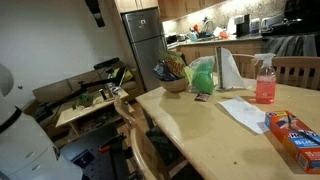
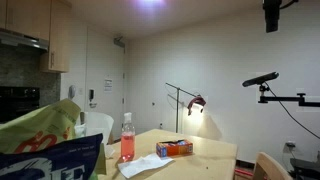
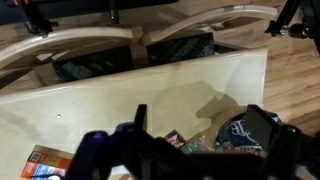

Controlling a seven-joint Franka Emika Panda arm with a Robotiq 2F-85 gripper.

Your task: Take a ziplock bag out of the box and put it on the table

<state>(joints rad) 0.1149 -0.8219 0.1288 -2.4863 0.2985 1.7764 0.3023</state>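
The box [image 1: 296, 130], orange-red with a blue panel, lies flat on the table [image 1: 190, 125] near its edge; it also shows in the other exterior view as the box [image 2: 174, 147] and at the lower left of the wrist view as the box [image 3: 44, 162]. A flat whitish sheet [image 1: 240, 111] lies next to it; I cannot tell whether this is a ziplock bag. My gripper [image 3: 203, 128] hangs high above the table, open, with nothing between its fingers. It shows as a dark shape at the top of both exterior views, as the gripper [image 1: 97, 18] and the gripper [image 2: 271, 27].
A pink spray bottle [image 1: 265, 82], a white paper-towel roll [image 1: 230, 68], a green bag [image 1: 203, 76] and a bowl [image 1: 174, 80] stand on the table. Wooden chairs [image 3: 70, 45] line one side. A cluttered bench [image 1: 90, 100] is beyond.
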